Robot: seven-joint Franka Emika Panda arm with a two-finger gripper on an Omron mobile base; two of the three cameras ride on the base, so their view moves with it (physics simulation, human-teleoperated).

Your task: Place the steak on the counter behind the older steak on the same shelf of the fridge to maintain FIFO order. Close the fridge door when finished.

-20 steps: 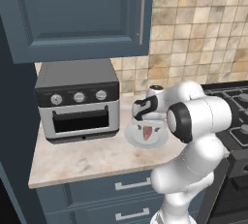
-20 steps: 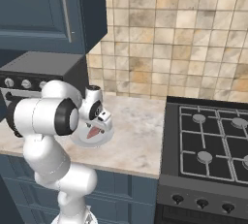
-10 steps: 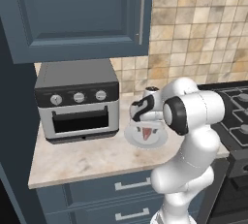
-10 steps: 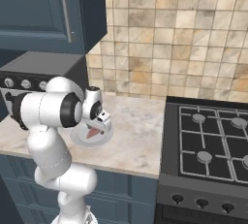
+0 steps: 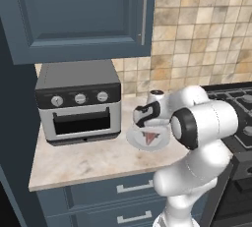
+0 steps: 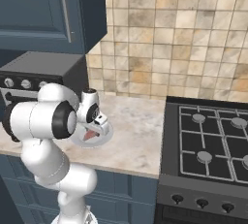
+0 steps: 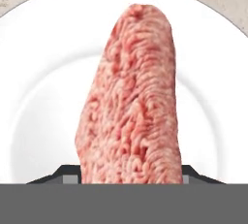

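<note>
The steak [image 7: 133,102], a pinkish-red slab, stands on edge between my finger tips over a white plate [image 7: 43,72]. The gripper [image 5: 147,124] is shut on the steak [image 5: 150,135], low over the plate [image 5: 134,140] on the beige counter [image 5: 83,159]. From the right side, the gripper [image 6: 92,127] holds the steak [image 6: 89,134] just above the plate [image 6: 104,136]. I cannot tell whether the meat still touches the plate. The fridge, its doors, the shelf and the older steak are out of view.
A grey toaster oven [image 5: 78,100] stands on the counter to the left of the plate. A black gas stove [image 6: 208,140] borders the counter on the right. A blue upper cabinet [image 5: 83,14] hangs overhead, with drawers [image 5: 123,191] below the counter edge.
The arm's upper links have swung a little; the gripper and steak stay over the plate in about the same place.
</note>
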